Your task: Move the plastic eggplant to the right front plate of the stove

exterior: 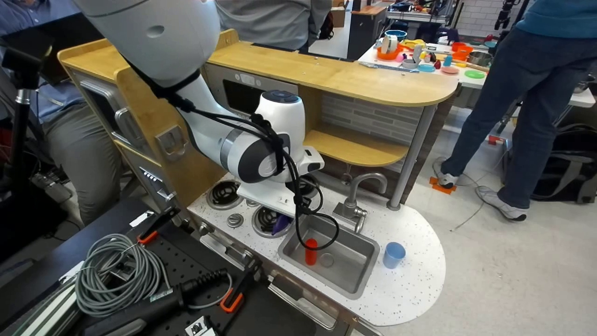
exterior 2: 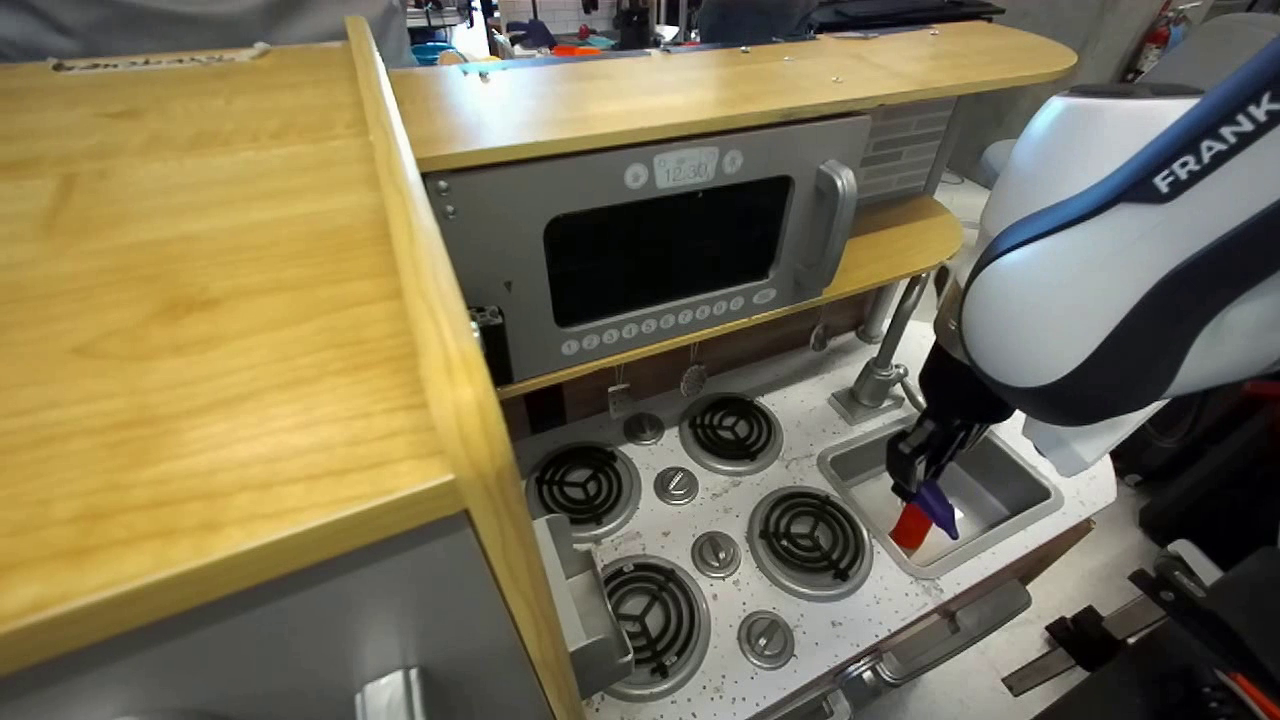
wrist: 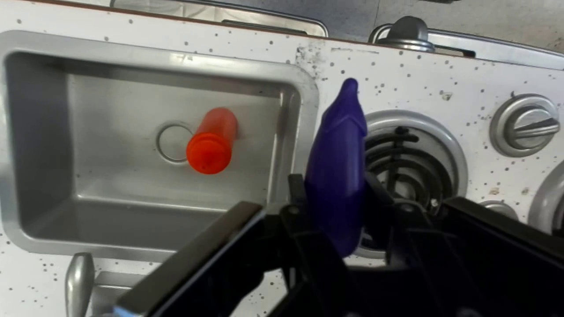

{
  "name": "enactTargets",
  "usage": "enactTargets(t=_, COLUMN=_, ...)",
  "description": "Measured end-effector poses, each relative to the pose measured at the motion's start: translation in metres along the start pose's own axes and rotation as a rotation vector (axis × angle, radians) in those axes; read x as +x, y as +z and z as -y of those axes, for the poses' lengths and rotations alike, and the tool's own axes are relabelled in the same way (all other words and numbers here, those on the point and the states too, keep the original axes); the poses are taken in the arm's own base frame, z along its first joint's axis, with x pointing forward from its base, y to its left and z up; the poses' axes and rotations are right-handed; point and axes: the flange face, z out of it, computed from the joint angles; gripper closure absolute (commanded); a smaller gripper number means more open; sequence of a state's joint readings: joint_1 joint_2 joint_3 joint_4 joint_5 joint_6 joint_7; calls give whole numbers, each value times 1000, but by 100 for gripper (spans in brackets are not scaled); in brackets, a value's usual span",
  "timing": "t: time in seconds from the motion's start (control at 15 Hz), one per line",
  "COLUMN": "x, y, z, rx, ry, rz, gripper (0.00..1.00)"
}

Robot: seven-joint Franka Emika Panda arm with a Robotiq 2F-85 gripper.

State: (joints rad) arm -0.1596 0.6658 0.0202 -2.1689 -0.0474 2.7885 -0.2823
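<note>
Claw (wrist: 336,189): gripping. One finger bears on each flank of the eggplant (wrist: 338,127); in the wrist view I see no gap at either contact.

Orientation: the long axis lies crosswise to the closing direction and runs roughly back to front over the counter (wrist: 410,81). The narrow tip (wrist: 350,86) projects past the fingers, toward the front edge.

Position: in the wrist view the eggplant covers the strip between the sink (wrist: 132,53) and the plate (wrist: 421,154), plus the plate's rim on the sink side. Its body (exterior: 281,224) shows against the plate in an exterior view, and its tip (exterior 2: 945,522) against the sink in an exterior view. I therefore judge it to be above the surface.

Coming move: the plate lies beside the eggplant, on the side away from the sink. I expect to shift sideways, keep the axis as is, and lower to contact before releasing. The round flanks may roll on the coil.

Farther: a red cylinder (wrist: 211,145) in the sink; the stove's other burners (exterior 2: 732,432); a cup (exterior: 394,255) past the sink.
</note>
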Motion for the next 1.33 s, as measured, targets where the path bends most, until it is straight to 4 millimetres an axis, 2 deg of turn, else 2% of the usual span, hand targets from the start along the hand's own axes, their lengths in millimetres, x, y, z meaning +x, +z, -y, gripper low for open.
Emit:
enactTargets(t=0.4, x=7, y=7, z=29, rx=-18, ry=-162, rz=-24, gripper=91)
enactTargets(t=1.33, x=21, y=62, z=68, rx=-70, ry=-496, rz=-71, gripper=91)
